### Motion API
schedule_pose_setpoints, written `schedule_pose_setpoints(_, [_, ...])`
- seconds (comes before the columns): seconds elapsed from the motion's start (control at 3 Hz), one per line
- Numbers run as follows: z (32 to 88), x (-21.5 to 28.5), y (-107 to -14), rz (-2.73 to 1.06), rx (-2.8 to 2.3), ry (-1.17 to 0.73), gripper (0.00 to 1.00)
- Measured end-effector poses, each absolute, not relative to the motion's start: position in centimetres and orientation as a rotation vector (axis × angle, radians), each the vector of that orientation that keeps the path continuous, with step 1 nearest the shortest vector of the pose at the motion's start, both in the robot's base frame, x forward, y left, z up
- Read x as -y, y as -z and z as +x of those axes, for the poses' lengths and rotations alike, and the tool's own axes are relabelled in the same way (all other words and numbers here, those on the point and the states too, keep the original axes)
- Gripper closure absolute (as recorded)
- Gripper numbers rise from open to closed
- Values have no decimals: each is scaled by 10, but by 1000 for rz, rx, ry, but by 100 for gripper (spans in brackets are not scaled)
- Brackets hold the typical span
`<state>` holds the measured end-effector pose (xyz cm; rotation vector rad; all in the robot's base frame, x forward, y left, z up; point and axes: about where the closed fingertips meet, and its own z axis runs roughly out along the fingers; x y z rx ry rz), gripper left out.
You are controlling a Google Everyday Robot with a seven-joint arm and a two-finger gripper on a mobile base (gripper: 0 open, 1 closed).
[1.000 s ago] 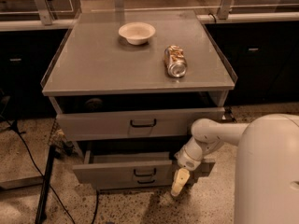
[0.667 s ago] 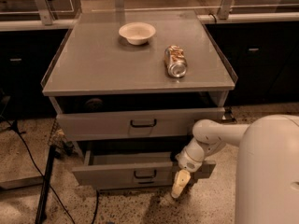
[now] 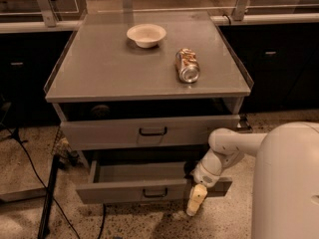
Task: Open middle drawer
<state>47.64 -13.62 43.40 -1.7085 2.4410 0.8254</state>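
Low in the frame, the middle drawer (image 3: pixel 119 193) stands pulled well out of the grey cabinet (image 3: pixel 99 68), its black loop handle (image 3: pixel 155 193) at the centre of the front panel. At the panel's right end my gripper (image 3: pixel 196 201) hangs pointing down toward the speckled floor (image 3: pixel 124 225); I cannot tell how far it is open or whether it grips anything. Higher up, the upper drawer (image 3: pixel 109 132) sits slightly out, and the cabinet top carries a white bowl (image 3: pixel 146 35) and a toppled can (image 3: pixel 187 65).
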Motion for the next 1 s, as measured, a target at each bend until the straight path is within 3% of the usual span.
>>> schedule_pose_setpoints(0.67, [422, 143, -451, -1808, -2526, -1046, 0])
schedule_pose_setpoints(1.0, [422, 143, -451, -1808, -2526, -1046, 0])
